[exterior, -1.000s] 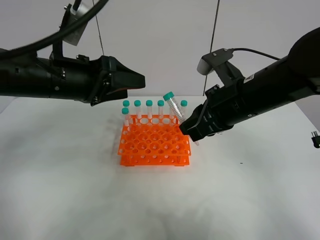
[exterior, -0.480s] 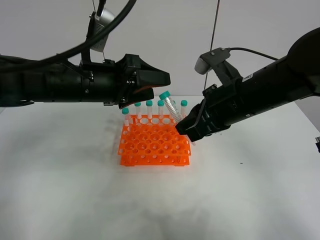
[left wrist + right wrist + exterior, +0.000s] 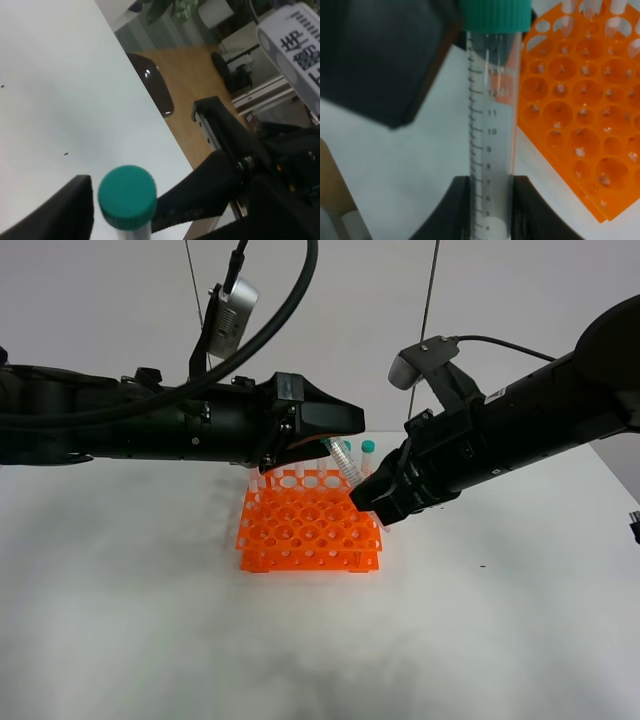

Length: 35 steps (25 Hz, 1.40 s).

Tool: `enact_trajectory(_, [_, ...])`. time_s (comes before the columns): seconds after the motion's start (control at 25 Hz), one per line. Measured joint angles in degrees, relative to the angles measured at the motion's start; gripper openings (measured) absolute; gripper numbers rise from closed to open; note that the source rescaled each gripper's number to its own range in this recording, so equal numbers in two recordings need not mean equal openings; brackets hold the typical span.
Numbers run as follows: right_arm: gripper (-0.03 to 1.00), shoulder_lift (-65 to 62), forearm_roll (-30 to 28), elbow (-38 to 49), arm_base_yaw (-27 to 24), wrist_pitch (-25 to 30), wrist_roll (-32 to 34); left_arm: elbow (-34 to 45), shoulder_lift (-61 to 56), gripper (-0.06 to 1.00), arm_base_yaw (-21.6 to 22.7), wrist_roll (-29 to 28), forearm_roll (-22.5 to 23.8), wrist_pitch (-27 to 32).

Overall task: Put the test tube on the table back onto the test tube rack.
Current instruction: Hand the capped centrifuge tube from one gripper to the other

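Nearest you, the white surface point(image 3: 300, 650) spreads across the lower frame; at centre the orange rack point(image 3: 308, 533) stands on it; just right of the rack's far right corner your right pincer point(image 3: 368, 498) is clamped on the lower part of the test tube point(image 3: 344, 462); the tube is off the surface, tilted, its teal cap point(image 3: 126, 192) pointing up and left above the rack's back edge; your left pincer point(image 3: 345, 432) reaches in from the left, jaws wide, one finger point(image 3: 60, 215) just beside that cap; whether they touch, you cannot tell; farthest back, another capped tube point(image 3: 368, 447) stands upright in the rack's rear row.
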Motion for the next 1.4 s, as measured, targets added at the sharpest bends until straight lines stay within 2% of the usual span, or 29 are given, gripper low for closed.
enact_trajectory(0.52, [0.0, 0.0, 0.08, 0.0, 0.0, 1.3, -0.86, 0.0, 0.0, 0.86, 0.0, 0.01, 0.0, 0.94])
enact_trajectory(0.6, [0.0, 0.0, 0.08, 0.0, 0.0, 1.3, -0.86, 0.0, 0.0, 0.77, 0.0, 0.01, 0.0, 0.9])
enact_trajectory(0.76, [0.0, 0.0, 0.26, 0.0, 0.0, 1.3, -0.92, 0.0, 0.0, 0.51, 0.0, 0.01, 0.0, 0.01])
enact_trajectory(0.88, [0.0, 0.0, 0.5, 0.0, 0.0, 1.4, -1.11, 0.0, 0.05, 0.23, 0.0, 0.01, 0.0, -0.29])
enact_trajectory(0.96, [0.0, 0.0, 0.57, 0.0, 0.0, 1.53, -1.3, 0.0, 0.05, 0.0, 0.0, 0.01, 0.07, -0.29])
enact_trajectory(1.32, [0.0, -0.05, 0.57, 0.0, 0.27, 1.28, -1.5, 0.0, 0.05, 0.0, 0.0, 0.01, 0.26, -0.07])
enact_trajectory(1.36, [0.04, -0.05, 0.57, 0.0, 0.27, 1.17, -1.5, 0.0, 0.05, 0.0, 0.05, 0.01, 0.26, 0.01])
enact_trajectory(1.4, [0.15, -0.05, 0.57, 0.0, 0.27, 0.82, -1.5, 0.0, 0.05, 0.0, 0.05, 0.01, 0.13, 0.62])
